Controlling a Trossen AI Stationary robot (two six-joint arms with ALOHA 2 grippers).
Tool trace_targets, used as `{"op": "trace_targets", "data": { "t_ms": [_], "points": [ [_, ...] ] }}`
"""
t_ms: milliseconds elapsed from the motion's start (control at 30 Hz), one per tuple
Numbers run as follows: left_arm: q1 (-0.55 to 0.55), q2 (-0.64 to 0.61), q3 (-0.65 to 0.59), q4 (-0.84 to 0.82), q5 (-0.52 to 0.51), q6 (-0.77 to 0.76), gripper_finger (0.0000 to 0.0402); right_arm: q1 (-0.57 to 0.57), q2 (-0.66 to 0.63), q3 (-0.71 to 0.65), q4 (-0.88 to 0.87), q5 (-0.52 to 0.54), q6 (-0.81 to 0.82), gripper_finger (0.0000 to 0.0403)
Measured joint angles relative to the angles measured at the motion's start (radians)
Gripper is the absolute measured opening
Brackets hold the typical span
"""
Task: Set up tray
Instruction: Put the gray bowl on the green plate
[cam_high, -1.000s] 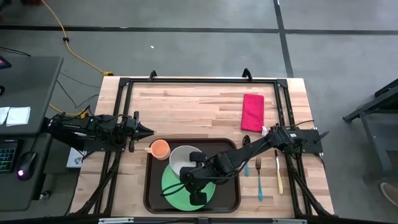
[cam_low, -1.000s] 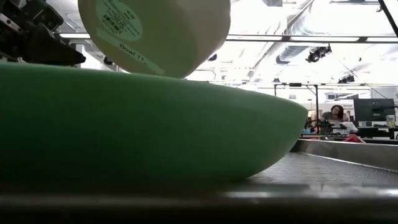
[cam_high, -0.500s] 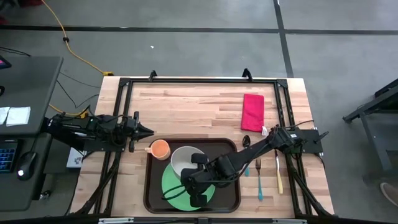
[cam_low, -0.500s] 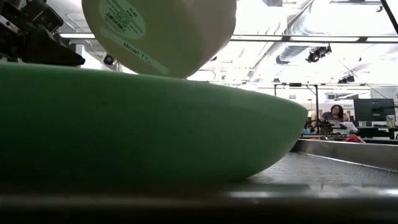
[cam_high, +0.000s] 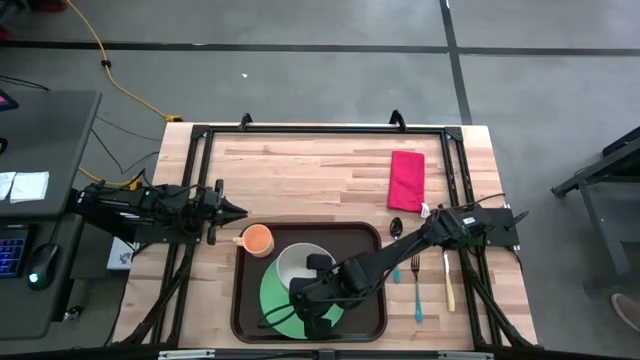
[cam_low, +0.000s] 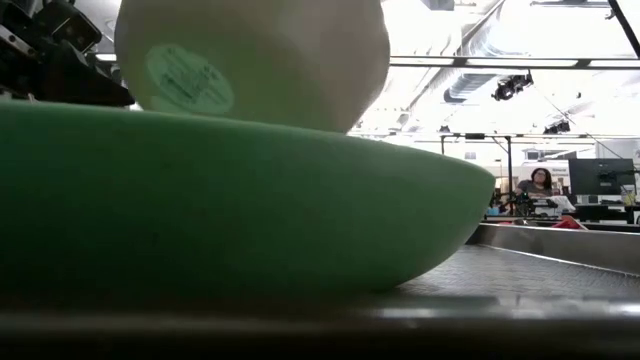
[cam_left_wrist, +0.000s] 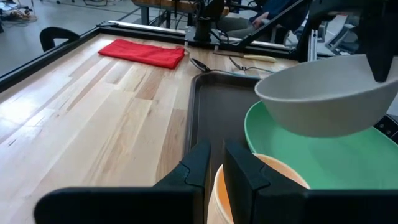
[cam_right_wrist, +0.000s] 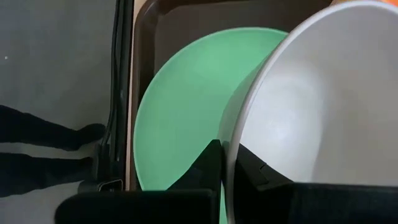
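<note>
Tray (cam_high: 364, 240) duty has us at the near edge of the table (cam_high: 300, 170), where the dark brown tray lies with a green plate (cam_high: 275, 298) inside it toward its left half. Our right gripper (cam_high: 318, 300) reaches across the tray and pinches the rim of a white bowl (cam_high: 300, 265), one finger inside and one outside. We hold the bowl tilted over the plate; from the low view its underside sits very close to the plate's rim, and we cannot tell whether they touch. The bowl looks empty inside, and so does the uncovered part of the plate.

An orange cup (cam_high: 257, 239) stands in the tray's far left corner. Our left gripper (cam_high: 232, 210) waits near it at the left side of the table, fingers drawn close together with a narrow gap. To the right of the tray lie a spoon (cam_high: 395, 229), a fork (cam_high: 415, 287) and a knife (cam_high: 448, 282), with a red cloth (cam_high: 406, 180) farther back.
</note>
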Motion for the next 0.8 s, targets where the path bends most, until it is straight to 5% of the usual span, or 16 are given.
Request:
{"op": "trace_targets", "data": {
  "t_ms": [800],
  "points": [
    [0.0,0.0,0.0,-0.001,0.0,0.0,0.0074,0.003,0.057,-0.001,0.036,-0.036,0.047,0.0]
  ]
}}
